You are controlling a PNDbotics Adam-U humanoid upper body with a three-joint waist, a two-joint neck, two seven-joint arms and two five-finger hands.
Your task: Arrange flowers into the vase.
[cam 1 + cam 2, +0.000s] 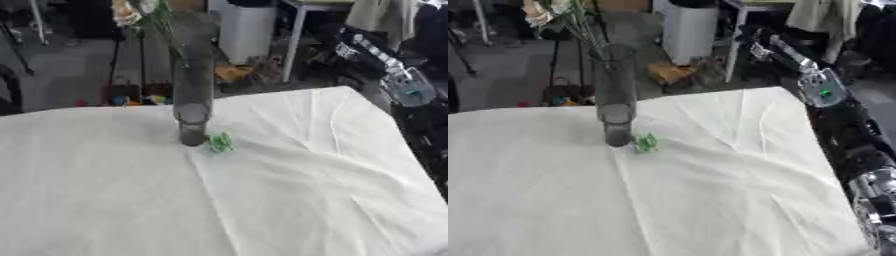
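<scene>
tall glass vase [614, 92] stands upright near the tabletop's [710, 200] far edge, pale flowers [542, 11] already in it with stems leaning left, a small green bit [647, 143] just beside its base; right arm [846, 135] along the right edge, fingers not visible, cannot tell.

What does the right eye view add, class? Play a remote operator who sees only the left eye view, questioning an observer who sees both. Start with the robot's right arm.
Observer: The right arm runs down beside the table's right edge to a silver section near the lower corner.
Operator: And the flowers?
Observer: Their stems enter the vase through its open rim, and pale blossoms lean to its left.
</scene>
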